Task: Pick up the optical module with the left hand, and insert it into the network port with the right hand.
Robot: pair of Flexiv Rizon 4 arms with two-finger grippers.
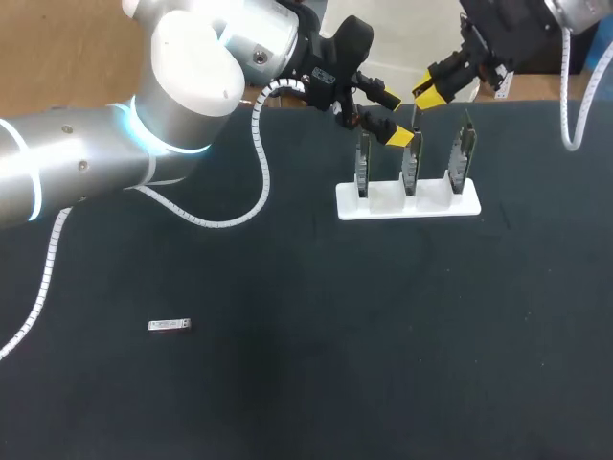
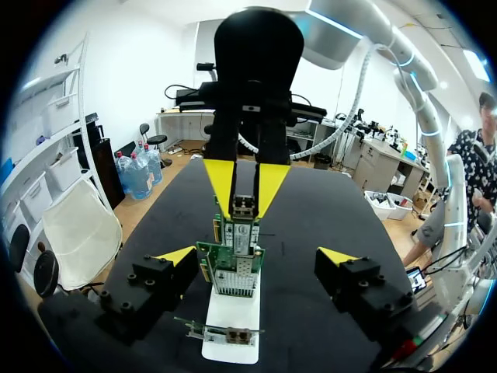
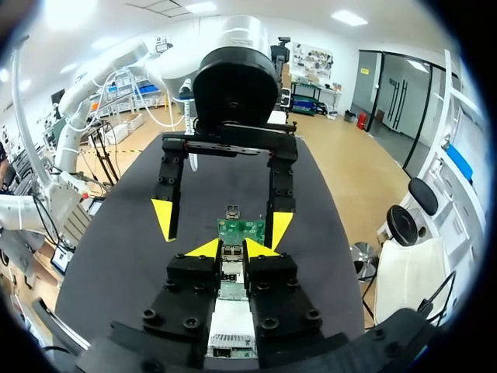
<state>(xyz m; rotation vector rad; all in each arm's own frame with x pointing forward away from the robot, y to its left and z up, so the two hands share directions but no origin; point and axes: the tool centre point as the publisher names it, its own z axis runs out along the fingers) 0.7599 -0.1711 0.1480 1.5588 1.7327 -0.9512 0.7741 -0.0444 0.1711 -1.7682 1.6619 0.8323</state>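
Observation:
My right gripper [image 1: 431, 94] is shut on a silver optical module [image 2: 243, 208], held upright just above the middle green network card [image 1: 411, 163]. Three such cards stand in a white holder [image 1: 407, 203] at the back of the table. In the left wrist view the module's lower end sits at the top edge of that card [image 2: 233, 268]. My left gripper [image 1: 394, 118] hovers open beside the same card, facing the right gripper, with nothing between its fingers [image 2: 177, 255]. In the right wrist view my own tips [image 3: 233, 249] are close together over the card [image 3: 241, 231].
A second silver module [image 1: 170, 326] lies flat on the black table at the front left, far from both grippers. My left arm's white cable [image 1: 259, 182] hangs in a loop above the table left of the holder.

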